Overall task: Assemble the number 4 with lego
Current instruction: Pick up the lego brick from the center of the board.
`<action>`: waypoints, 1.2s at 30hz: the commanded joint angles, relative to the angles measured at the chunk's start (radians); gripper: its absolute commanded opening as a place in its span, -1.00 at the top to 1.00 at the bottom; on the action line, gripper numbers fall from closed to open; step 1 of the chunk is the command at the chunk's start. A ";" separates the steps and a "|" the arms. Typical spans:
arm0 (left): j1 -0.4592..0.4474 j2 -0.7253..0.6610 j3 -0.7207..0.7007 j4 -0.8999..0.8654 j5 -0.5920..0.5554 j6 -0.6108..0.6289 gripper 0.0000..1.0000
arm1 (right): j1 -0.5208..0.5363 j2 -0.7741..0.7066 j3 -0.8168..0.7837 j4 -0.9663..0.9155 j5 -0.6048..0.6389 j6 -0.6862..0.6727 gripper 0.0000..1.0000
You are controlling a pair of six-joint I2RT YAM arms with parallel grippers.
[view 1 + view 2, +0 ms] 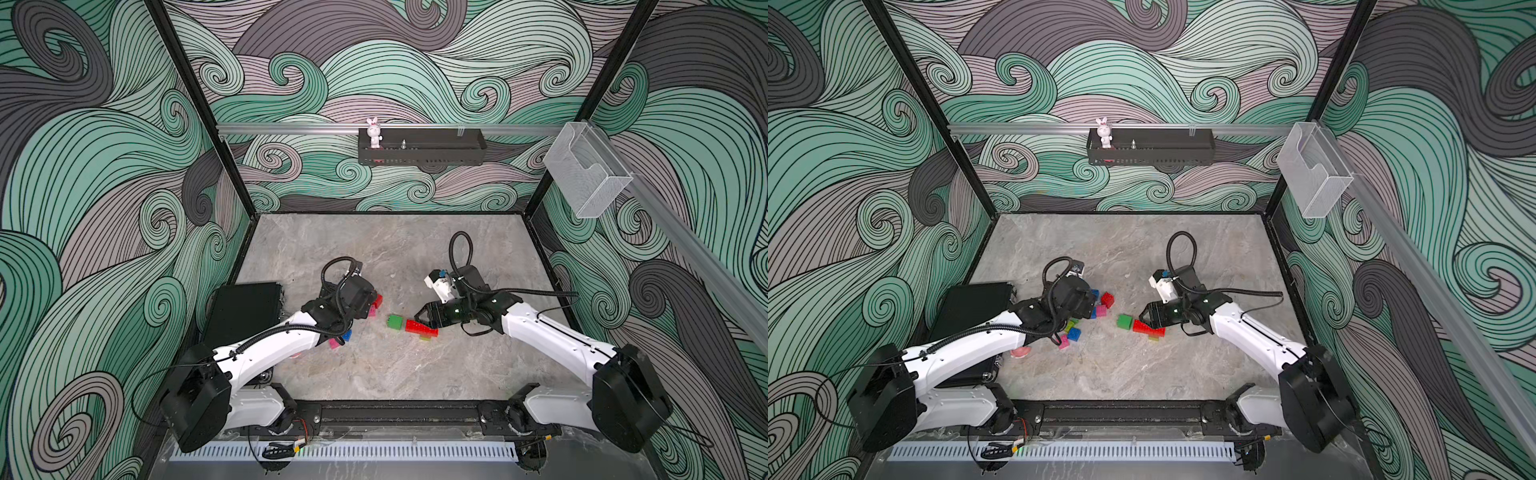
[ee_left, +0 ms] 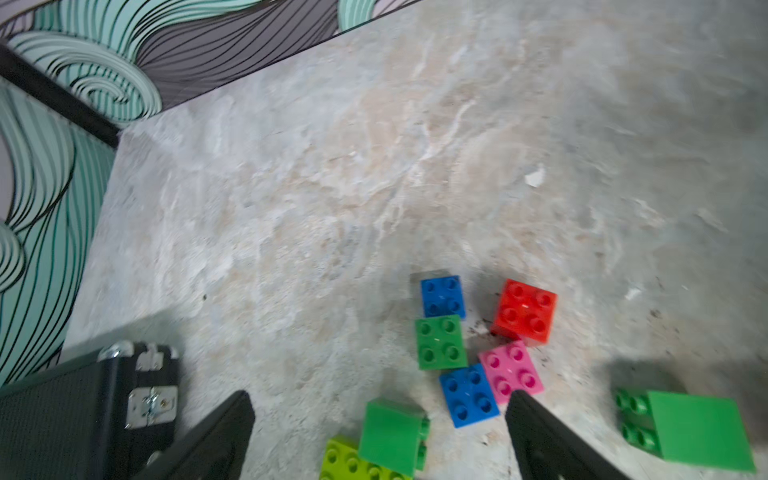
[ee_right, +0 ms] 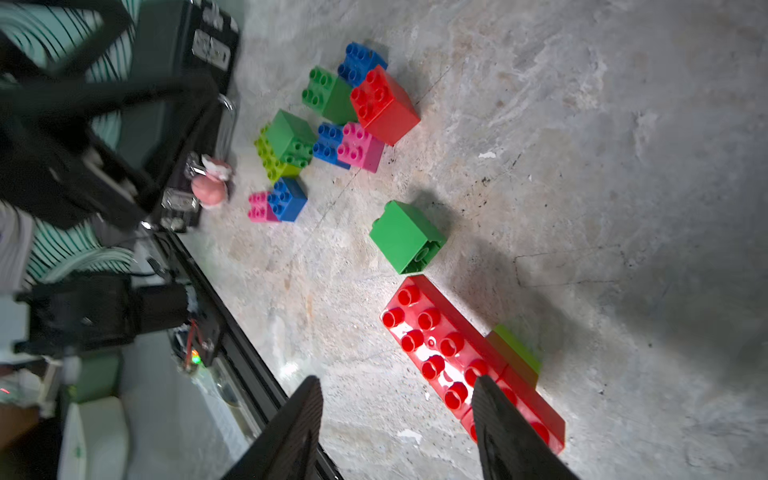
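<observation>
A grey stone-patterned table [image 1: 395, 374] sits inside a booth whose walls are covered in teal and grey swirls. On the back wall hangs a black shelf [image 1: 419, 151] with a white rabbit figurine [image 1: 373, 133] standing at its left end. A clear plastic holder [image 1: 586, 170] is fixed to the right wall. A black case [image 1: 245, 311] lies at the table's left edge, with a small pink-and-white toy [image 3: 210, 189] just beside its near corner. The lego is in two groups. Near the table's middle a long red brick [image 3: 440, 345] lies studs up, with a lime brick [image 3: 517, 349] touching its near side and a green brick [image 3: 405, 237] tipped on its side just off its left end. To the left, a loose cluster [image 3: 359, 145] of small blue, pink, red, green and lime bricks lies near the case, partly hidden under the left arm in both top views. The left arm reaches forward from the near left corner, its wrist bent down over the cluster. The left gripper [image 2: 378, 397] is spread wide; a second tipped green brick [image 2: 392, 434] and a flat lime piece [image 2: 353, 463] lie between its fingers, neither gripped. The right arm stretches in from the near right corner, low and pointing left. The right gripper [image 3: 397, 380] stands partly apart, holding nothing, with one finger [image 3: 507, 436] over the long red brick's end.
</observation>
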 commanded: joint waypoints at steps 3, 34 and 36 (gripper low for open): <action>0.102 -0.046 0.071 -0.194 0.048 -0.202 -0.97 | 0.164 0.151 0.173 -0.210 0.179 -0.382 -0.23; 0.473 -0.193 -0.073 -0.290 0.424 -0.319 -0.97 | 0.283 0.841 0.888 -0.382 0.480 -0.216 -0.22; 0.473 -0.187 -0.072 -0.289 0.432 -0.316 -0.97 | 0.283 0.850 0.903 -0.379 0.464 -0.195 -0.21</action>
